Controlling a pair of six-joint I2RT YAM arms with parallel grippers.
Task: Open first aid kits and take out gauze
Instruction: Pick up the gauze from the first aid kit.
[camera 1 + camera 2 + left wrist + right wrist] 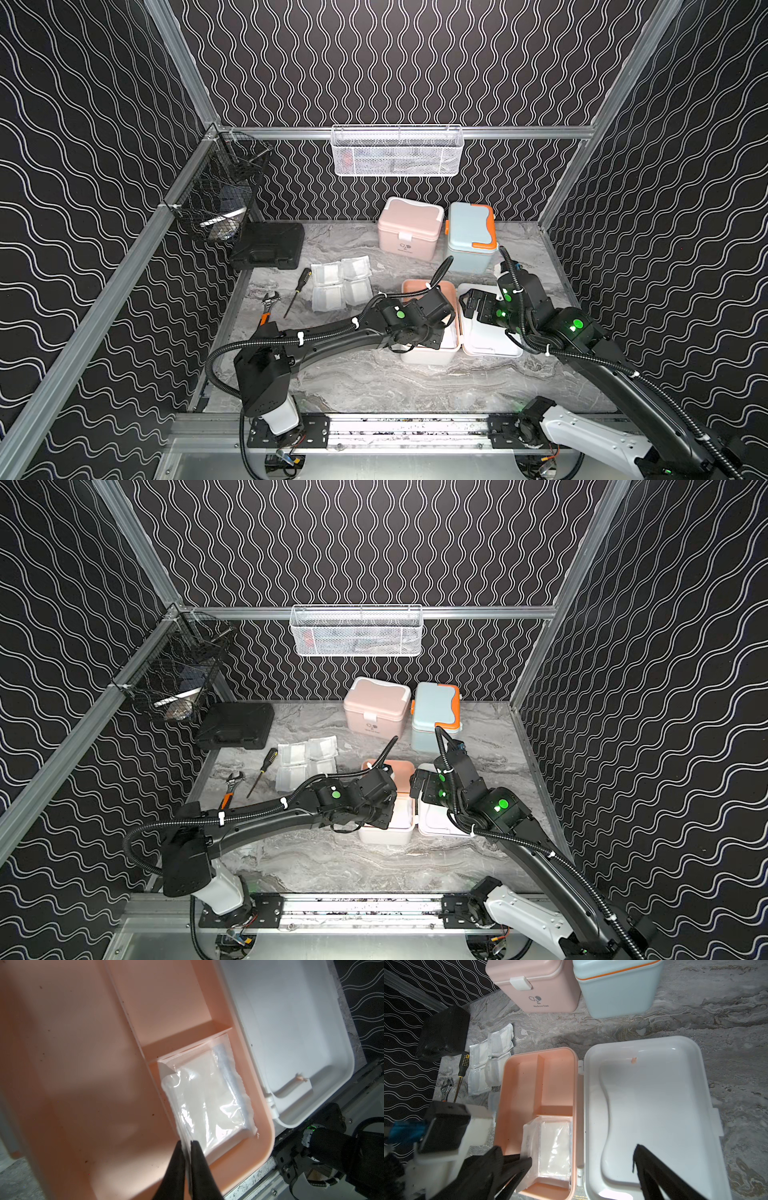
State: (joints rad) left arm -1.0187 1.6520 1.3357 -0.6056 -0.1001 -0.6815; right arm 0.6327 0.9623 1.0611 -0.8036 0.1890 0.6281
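The white first aid kit [428, 355] lies open at the front middle, its peach tray [519, 1095] exposed and its white lid [654, 1105] flipped flat to the right. One gauze packet [203, 1101] sits in a tray compartment. My left gripper [187, 1142] is shut on that packet's clear edge. My right gripper [566, 1149] hangs open over the lid and tray, holding nothing. The pink kit [409, 228] and the blue-grey kit [471, 237] stand closed at the back. Several gauze packets [340, 282] lie in a pile on the table to the left.
A flat black case [268, 245] lies at the back left, with a screwdriver [297, 293] and a wrench [268, 305] beside the gauze pile. A white mesh basket [397, 151] hangs on the back wall and a black wire basket [220, 195] on the left rail.
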